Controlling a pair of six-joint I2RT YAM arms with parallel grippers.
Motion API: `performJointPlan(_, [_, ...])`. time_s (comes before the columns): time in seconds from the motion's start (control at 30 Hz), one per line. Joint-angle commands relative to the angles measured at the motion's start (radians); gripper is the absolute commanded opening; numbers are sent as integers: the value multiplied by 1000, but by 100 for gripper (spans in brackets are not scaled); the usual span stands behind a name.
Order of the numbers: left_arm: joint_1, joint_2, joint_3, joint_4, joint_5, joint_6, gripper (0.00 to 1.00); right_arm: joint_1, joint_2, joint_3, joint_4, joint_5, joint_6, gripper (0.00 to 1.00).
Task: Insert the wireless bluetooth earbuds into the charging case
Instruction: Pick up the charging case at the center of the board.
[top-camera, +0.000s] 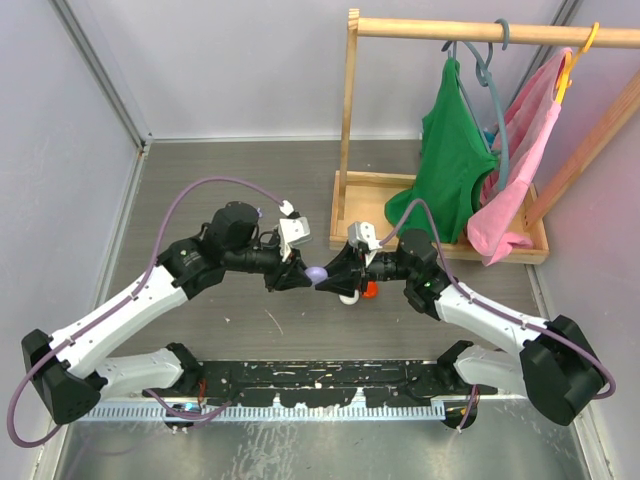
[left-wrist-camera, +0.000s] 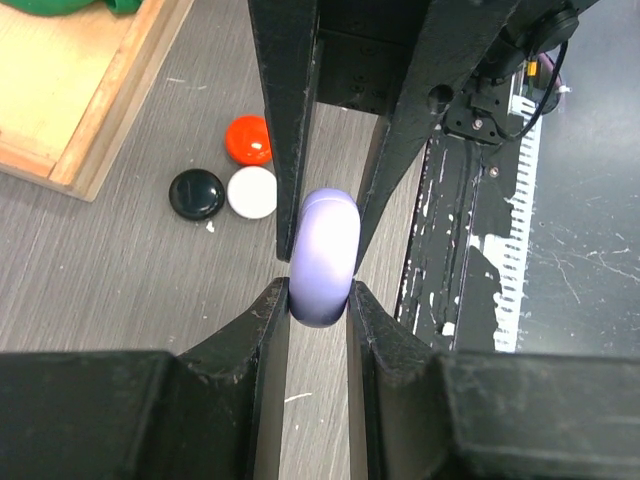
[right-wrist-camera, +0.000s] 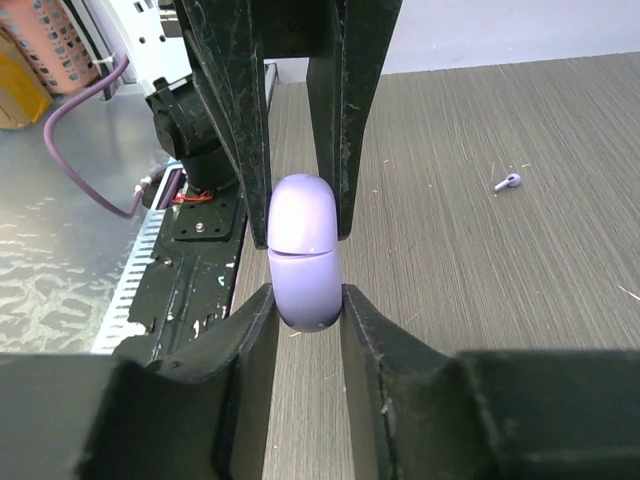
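Grey tabletop (top-camera: 230, 170) — lilac case (top-camera: 316, 273) between both jaws

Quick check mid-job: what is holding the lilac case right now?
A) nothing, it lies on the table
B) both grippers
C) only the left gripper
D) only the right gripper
C: both wrist views show the lilac case pinched by the left gripper at one end, with the right gripper opening at the other.
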Motion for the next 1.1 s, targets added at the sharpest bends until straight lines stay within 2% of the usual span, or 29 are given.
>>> performJointPlan(0.0, [-10,10,57,-42,-26,14,8,7,-11,37,54,-21,4,39])
performJointPlan(0.33, [-24,13,65,-49,-45,16,7,12,-3,41,46,-22,4,43])
performJointPlan(0.4, [-29,12,66,-46,-40,14,7,15,4,44,47,-24,4,41])
performJointPlan(0.53, [-30,1,68,-38,-35,-1,12,16,15,45,45,-28,6,28])
performJointPlan(0.7, [-29,-29,56,-18,-102,-25,27,15,8,40,44,-33,-2,12])
performJointPlan(0.93, [-26,-63,48,5,-218,-61,52,19,-4,13,90,-58,3,10])
performJointPlan(1.07, [-22,-54,57,-5,-259,-73,56,23,-11,6,101,-57,6,9])
